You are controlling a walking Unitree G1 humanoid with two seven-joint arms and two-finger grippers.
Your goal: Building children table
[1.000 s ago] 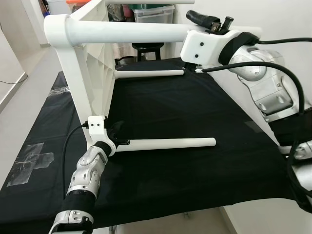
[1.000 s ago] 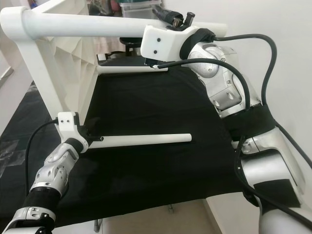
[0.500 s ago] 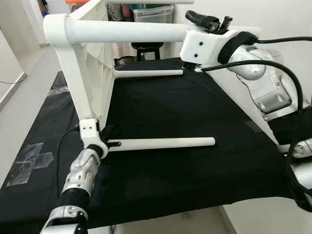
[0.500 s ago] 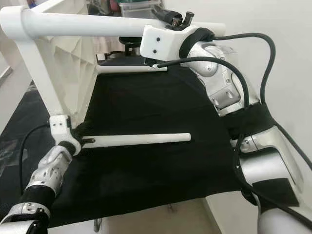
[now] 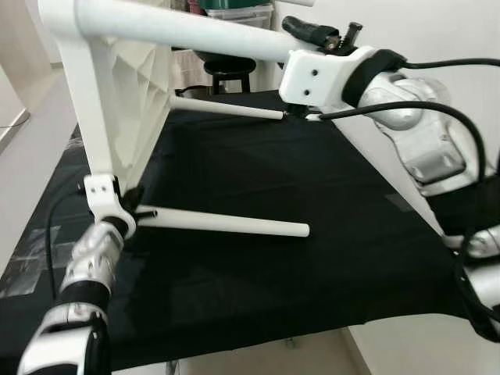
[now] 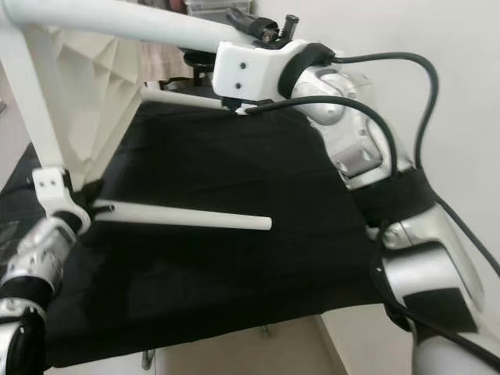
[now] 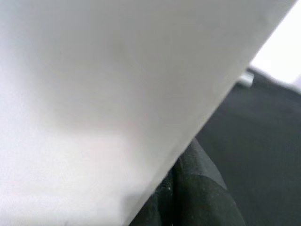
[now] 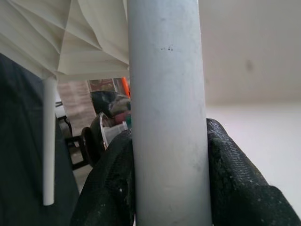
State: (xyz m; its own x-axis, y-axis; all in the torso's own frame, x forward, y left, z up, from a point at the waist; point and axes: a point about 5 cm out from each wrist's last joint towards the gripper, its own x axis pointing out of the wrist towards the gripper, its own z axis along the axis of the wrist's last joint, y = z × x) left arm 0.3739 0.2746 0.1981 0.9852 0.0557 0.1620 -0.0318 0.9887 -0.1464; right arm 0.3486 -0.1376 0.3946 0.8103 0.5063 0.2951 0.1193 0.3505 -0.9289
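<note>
- The white children's table (image 5: 129,94) lies tipped on its side on a black cloth (image 5: 258,258), its ribbed underside facing the robot's right and its legs sticking out sideways.
- The right gripper (image 8: 168,179) is clamped around the upper table leg (image 5: 180,27); in the right wrist view the two black fingers (image 8: 235,188) press against either side of the pale tube, which runs straight out beyond them.
- Another leg (image 5: 226,108) juts from the tabletop just below this gripper's wrist housing.
- The left gripper (image 5: 131,211) sits at the base of the lower leg (image 5: 223,223), right where it meets the tabletop corner.
- Its wrist camera is pressed close to a blurred white surface, so I cannot tell how its fingers stand.
- From that gripper, the lower leg extends away towards the right arm, its free end above the cloth.
</note>
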